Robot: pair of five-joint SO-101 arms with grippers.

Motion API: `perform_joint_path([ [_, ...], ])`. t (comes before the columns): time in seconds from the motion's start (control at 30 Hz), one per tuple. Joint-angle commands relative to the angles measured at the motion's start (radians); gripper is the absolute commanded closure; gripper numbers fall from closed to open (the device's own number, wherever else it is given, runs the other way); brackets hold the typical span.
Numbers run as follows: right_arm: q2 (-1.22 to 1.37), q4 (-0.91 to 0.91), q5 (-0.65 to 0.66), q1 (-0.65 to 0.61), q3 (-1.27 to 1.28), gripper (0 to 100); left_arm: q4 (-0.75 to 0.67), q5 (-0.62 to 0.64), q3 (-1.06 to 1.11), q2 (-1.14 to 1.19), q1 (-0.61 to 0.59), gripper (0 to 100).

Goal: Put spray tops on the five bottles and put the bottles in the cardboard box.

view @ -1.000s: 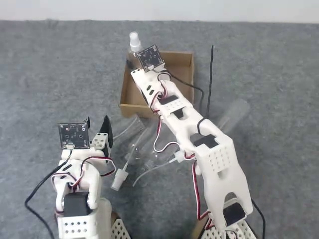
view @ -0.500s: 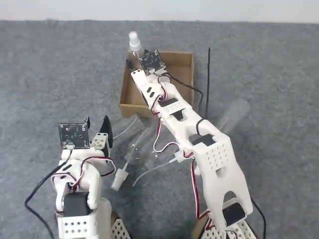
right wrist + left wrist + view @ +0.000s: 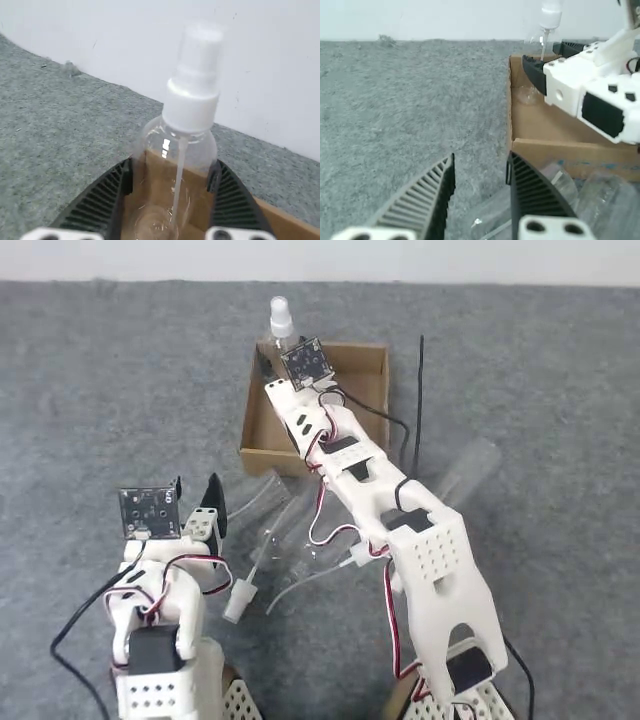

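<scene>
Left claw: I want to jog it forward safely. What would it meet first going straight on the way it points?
Probably only bare grey carpet. The left claw is open and aims just beside the cardboard box, whose wall lies close to that line; depth is unclear.

Grey table [image 3: 100, 390] and white wall [image 3: 450, 260]
The table is covered in a grey, felt-like fabric; the plain wall is met along its far edge, where a small tuft [image 3: 382, 39] is seen.
</scene>
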Motion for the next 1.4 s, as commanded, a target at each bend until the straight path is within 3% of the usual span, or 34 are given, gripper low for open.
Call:
perform_joint_path([
  [0.0,-0.019,-0.010,0.012,0.018,-0.044,84.6,-0.034,-0.009,-0.010,-0.015,-0.006,84],
  [0.23,-0.027,0.070,0.012,-0.001,-0.046,77.3,-0.034,-0.011,-0.010,-0.015,-0.006,84],
  [0.63,-0.042,0.088,0.012,-0.008,-0.044,77.3,-0.034,-0.011,-0.008,-0.015,-0.006,84],
  [1.37,-0.214,0.091,0.014,-0.005,0.222,77.5,-0.034,-0.011,-0.007,-0.015,-0.006,84],
])
